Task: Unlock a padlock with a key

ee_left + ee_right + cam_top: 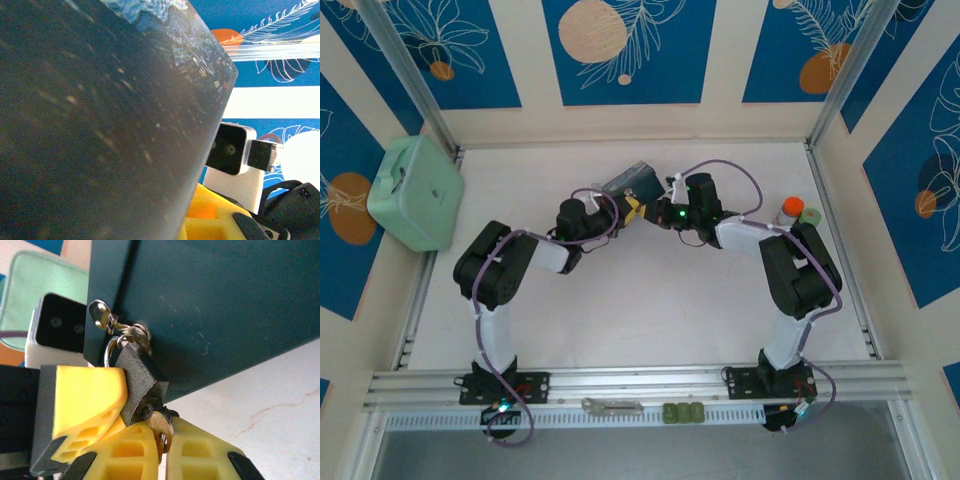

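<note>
The small dark padlock (139, 376) hangs by its silvery shackle (107, 354) from the hasp of a dark blue painted tin (210, 305). A brass-coloured key (161, 429) sticks in the bottom of the padlock. My right gripper (163, 440) is shut on the key's head between its yellow fingers. A yellow finger (85, 395) of my left gripper (633, 207) presses on the padlock's left side; its other finger is hidden behind the lock. In the top view both grippers meet under the tin (630, 180), the right gripper (660, 211) coming from the right. The tin's side (100, 125) hides most of the left jaws.
A mint-green case (415, 190) leans at the left wall. Two small bottles (792, 210) stand by the right wall, behind my right arm. A flat silver piece (612, 405) and green blocks (683, 411) lie on the front rail. White tabletop (270, 400) lies below the tin.
</note>
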`<state>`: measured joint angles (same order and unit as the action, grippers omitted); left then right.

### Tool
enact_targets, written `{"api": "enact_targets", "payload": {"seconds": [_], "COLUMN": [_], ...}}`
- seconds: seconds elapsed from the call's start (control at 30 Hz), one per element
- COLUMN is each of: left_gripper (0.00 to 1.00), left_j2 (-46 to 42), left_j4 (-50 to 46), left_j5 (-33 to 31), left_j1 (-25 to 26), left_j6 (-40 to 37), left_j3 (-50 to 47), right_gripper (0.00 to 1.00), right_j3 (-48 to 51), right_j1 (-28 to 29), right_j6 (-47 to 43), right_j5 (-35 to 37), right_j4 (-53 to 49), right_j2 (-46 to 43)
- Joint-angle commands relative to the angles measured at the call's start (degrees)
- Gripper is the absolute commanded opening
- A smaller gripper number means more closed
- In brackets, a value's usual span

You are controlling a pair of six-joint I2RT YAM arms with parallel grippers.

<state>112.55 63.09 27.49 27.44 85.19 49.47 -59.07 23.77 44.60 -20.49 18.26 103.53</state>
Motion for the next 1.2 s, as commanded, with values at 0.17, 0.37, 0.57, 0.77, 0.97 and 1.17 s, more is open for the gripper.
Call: {"api": "enact_targets", "payload": {"seconds": [0.17, 0.37, 0.57, 0.77, 0.97, 1.17], "left_gripper": [0.00, 0.00, 0.00, 0.00, 0.00, 0.00], "left_j2": [-1.99, -1.24, -0.94, -1.48, -1.75, -2.51], "left_j4": [4.48, 6.28, 7.59, 8.37, 8.19, 7.35], "left_j5": [11.59, 11.28, 11.58, 12.15, 11.81, 11.19], "left_j1": [4.29, 4.24, 4.20, 4.20, 4.02, 3.60], "left_j6": [-0.99, -1.07, -1.10, -1.50, -1.39, -0.59], "left_j3": [0.95, 0.37, 0.69, 0.91, 0.71, 1.06], "right_gripper": [0.00, 0.00, 0.00, 0.00, 0.03, 0.44], "right_j3": [-3.66, -0.05, 3.58, 1.72, 3.53, 8.85], "right_j1": [-2.92, -4.34, -3.71, -1.36, -3.14, -5.47], "right_j6": [16.97, 41.42, 73.60, 82.36, 74.75, 60.19], "right_j5": [-8.78, -15.79, -11.25, -9.09, -10.62, -10.81], "right_j4": [9.86, 24.46, 55.97, 61.87, 55.29, 42.63], "right_j2": [6.11, 11.96, 23.62, 26.42, 21.92, 14.51]}}
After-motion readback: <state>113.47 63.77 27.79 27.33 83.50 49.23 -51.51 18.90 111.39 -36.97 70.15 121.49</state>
